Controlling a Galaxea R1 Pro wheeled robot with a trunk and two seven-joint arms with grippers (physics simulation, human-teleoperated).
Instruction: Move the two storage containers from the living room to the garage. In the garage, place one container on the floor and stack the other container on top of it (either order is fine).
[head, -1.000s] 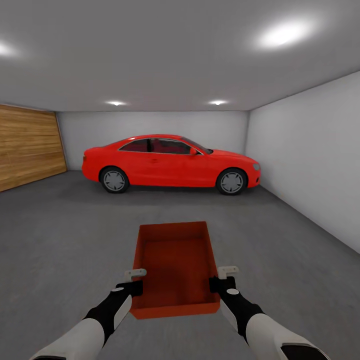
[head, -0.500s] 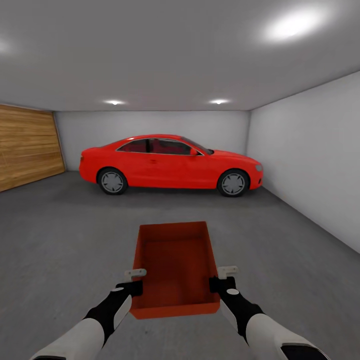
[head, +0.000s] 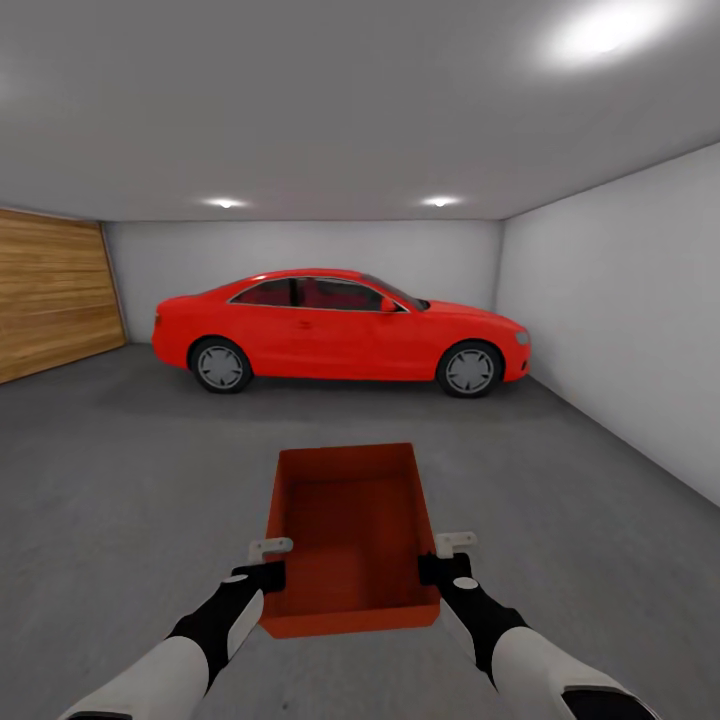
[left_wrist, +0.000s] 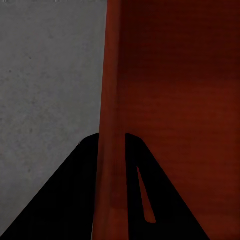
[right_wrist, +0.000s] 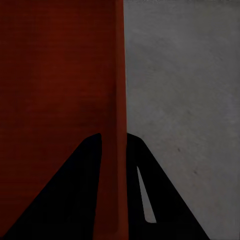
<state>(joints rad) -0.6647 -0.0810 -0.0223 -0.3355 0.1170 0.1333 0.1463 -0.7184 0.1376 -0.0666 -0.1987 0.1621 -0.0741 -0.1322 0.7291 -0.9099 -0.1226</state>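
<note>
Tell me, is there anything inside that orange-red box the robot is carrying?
The storage container looks empty: the head view shows only its bare bottom and inner walls. The near wall hides a thin strip of the bottom. The left gripper and right gripper clamp its side walls.

We see a dark grey, rough floor (head: 120, 470) spreading from wall to wall across the garage. Far back on it a red car (head: 340, 330) stands side-on on its wheels, its nose close to the white right-hand wall. In both wrist views the same mottled grey floor (left_wrist: 45, 90) shows beside the box.
</note>
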